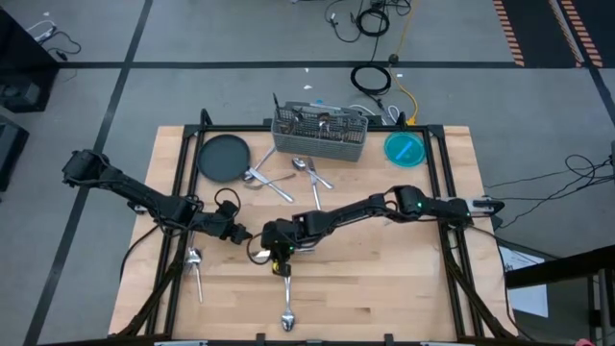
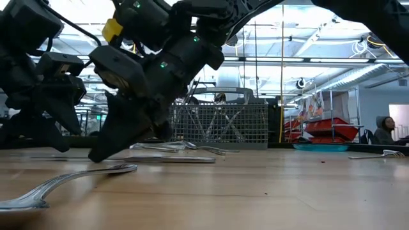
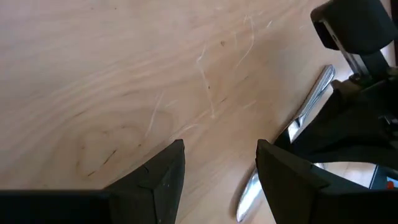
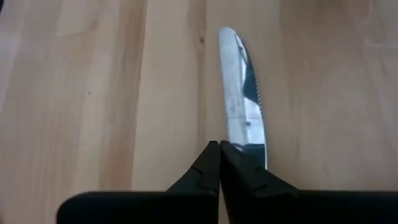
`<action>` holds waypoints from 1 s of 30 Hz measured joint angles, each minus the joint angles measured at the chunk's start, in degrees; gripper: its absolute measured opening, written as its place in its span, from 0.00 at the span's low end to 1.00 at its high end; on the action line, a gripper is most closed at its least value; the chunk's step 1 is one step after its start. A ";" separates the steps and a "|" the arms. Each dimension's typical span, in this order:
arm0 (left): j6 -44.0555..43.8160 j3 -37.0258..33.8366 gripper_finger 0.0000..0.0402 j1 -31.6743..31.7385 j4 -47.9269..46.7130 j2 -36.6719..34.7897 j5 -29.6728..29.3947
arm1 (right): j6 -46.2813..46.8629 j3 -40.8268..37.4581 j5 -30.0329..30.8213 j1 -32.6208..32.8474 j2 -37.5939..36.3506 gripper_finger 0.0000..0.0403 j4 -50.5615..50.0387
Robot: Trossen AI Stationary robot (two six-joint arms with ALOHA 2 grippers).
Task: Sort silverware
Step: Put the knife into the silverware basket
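Observation:
A silver knife [image 4: 241,93] lies flat on the wooden table, also seen in the left wrist view [image 3: 303,115] and the low view [image 2: 182,159]. My right gripper [image 4: 219,148] is shut and slants down, with its tips at the blade's long edge; in the high view it is mid-table [image 1: 273,248]. My left gripper [image 3: 221,157] is open over bare wood just left of it [image 1: 240,234], with the knife beside one finger. More silverware lies loose: a spoon [image 1: 286,306], a fork [image 1: 196,271], and several pieces [image 1: 288,176] near the caddy. My right gripper's shut fingertips [image 4: 229,155] stand over the knife's blade [image 4: 245,134], slanting down along the knife. The knife lies flat on the table. The fingers hide the spot, so I cannot tell whether they touch the blade.
A grey wire caddy [image 1: 320,135] holding silverware stands at the far middle. A dark round plate [image 1: 223,158] is left of it and a teal dish [image 1: 405,148] right of it. A utensil [image 2: 64,182] lies close to the near edge. Bare wood spreads toward the near right.

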 joint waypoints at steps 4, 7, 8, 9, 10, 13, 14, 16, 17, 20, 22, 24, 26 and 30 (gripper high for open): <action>-0.02 0.00 0.50 0.00 -0.02 0.00 -0.02 | -0.34 0.02 -0.08 -0.63 0.00 0.00 -0.86; -0.03 0.00 0.50 0.00 -0.02 -0.01 -0.05 | -0.35 0.11 1.24 -0.87 -0.02 0.00 -2.10; -0.02 0.00 0.50 0.00 -0.02 0.00 -0.10 | -0.44 0.11 1.42 -0.98 -0.02 0.00 -2.42; -0.04 0.00 0.50 0.01 -0.02 -0.01 -0.33 | -0.47 0.11 1.29 -1.09 -0.02 0.00 -2.60; -0.02 0.00 0.50 0.00 -0.02 0.00 -0.55 | -0.47 0.11 1.14 -1.19 -0.02 0.00 -2.80; -0.04 0.00 0.50 0.00 -0.02 0.00 -1.22 | -0.46 0.13 1.36 -1.25 -0.05 0.00 -3.96; -0.04 0.00 0.50 0.01 -0.01 0.00 -1.32 | -0.43 0.15 1.54 -1.25 -0.07 0.00 -4.51; -0.04 0.00 0.50 0.00 -0.02 0.00 -1.35 | -0.49 0.17 1.69 -1.25 -0.11 0.00 -5.16; -0.04 0.00 0.50 0.00 -0.02 0.00 -1.42 | -0.64 0.17 1.75 -1.25 -0.13 0.00 -5.25; -0.05 0.00 0.50 0.00 -0.02 0.00 -2.30 | -0.88 0.09 1.96 -1.13 -0.69 0.00 -5.59; -0.04 0.00 0.50 0.01 0.00 0.00 -3.05 | -0.88 -0.06 2.27 -1.12 -1.61 0.00 -6.43; -0.02 0.00 0.50 0.00 0.00 -0.02 -3.89 | -0.89 -0.15 3.74 -0.92 -2.77 0.00 -7.89; 0.00 0.00 0.50 0.00 -0.07 -0.02 -4.39 | -1.01 -0.17 5.43 -0.66 -4.22 0.00 -9.31; 0.04 0.00 0.50 0.00 -0.03 0.00 -4.57 | -1.57 -0.11 8.75 0.80 -7.06 0.00 -14.31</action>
